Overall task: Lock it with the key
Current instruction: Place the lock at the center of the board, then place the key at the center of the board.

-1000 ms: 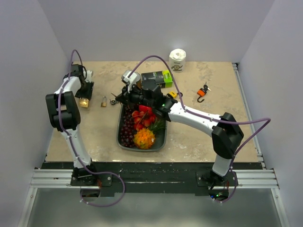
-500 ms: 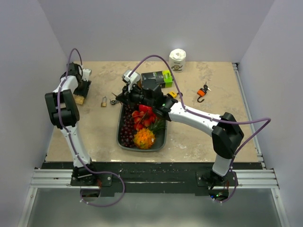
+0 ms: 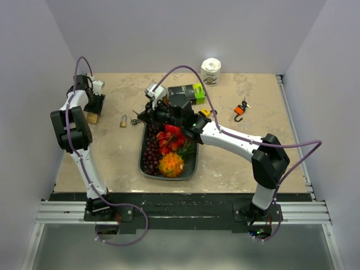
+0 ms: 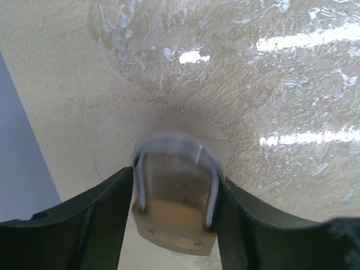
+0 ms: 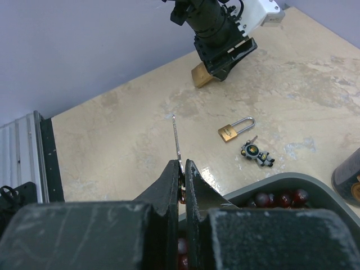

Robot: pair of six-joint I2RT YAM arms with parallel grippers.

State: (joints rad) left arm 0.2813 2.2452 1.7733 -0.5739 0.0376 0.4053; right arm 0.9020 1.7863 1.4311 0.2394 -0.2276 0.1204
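My left gripper point(image 3: 93, 108) is at the far left of the table, open around a large brass padlock point(image 3: 91, 118). In the left wrist view the padlock point(image 4: 174, 222) is between the fingers, its steel shackle point(image 4: 175, 147) up. My right gripper point(image 3: 140, 116) is shut on a key point(image 5: 176, 135) whose thin blade sticks out past the fingertips point(image 5: 171, 169), towards the left. The right wrist view also shows the left gripper point(image 5: 222, 53) with its padlock point(image 5: 201, 75) farther off.
A small brass padlock point(image 3: 123, 120) and an astronaut keychain with a key point(image 5: 256, 153) lie between the grippers. A grey tray point(image 3: 141, 154) of fruit sits below the right wrist. A black-green box point(image 3: 187, 93), paper roll point(image 3: 211, 71) and orange hook point(image 3: 240, 110) are behind.
My left gripper has moved back and to the left with the large padlock. The right arm and its key have stayed still.
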